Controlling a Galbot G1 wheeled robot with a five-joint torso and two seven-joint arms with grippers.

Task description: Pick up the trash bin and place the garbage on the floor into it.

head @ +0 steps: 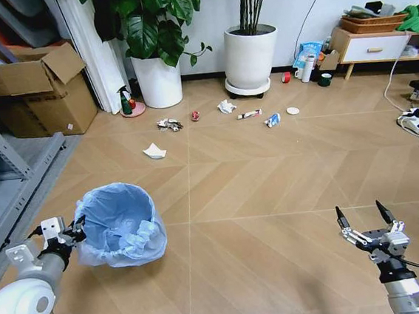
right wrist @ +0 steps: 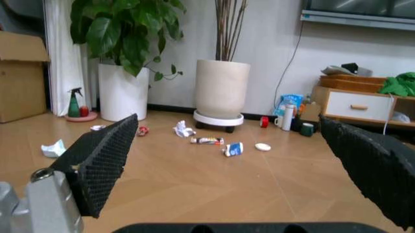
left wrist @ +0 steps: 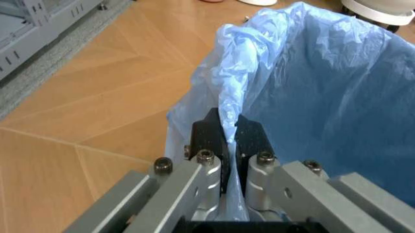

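The left gripper is clamped on the near-left rim of the bin, its two black pads pressed together with a fold of the blue bag pinched between them. In the head view the bin sits low on the robot's left, mouth tilted up and forward; whether its base is touching the floor or is just off it cannot be told.

The right gripper hangs low on the robot's right, fingers spread wide and empty, pointing forward.

The garbage lies well ahead of both grippers, strung roughly side to side across the floor in front of the two white pots. From left: a tissue nearest the robot, a crushed wrapper, a small red can, a second tissue, a tube, a blue-white packet and a round lid.

Judgement: the line of litter runs crosswise to the robot's heading, well apart from the bin. The free right gripper faces its right end, packet and lid; the bin-holding left arm is on the side of the nearer tissue. The gap ahead looks like the main thing to close before any pick.
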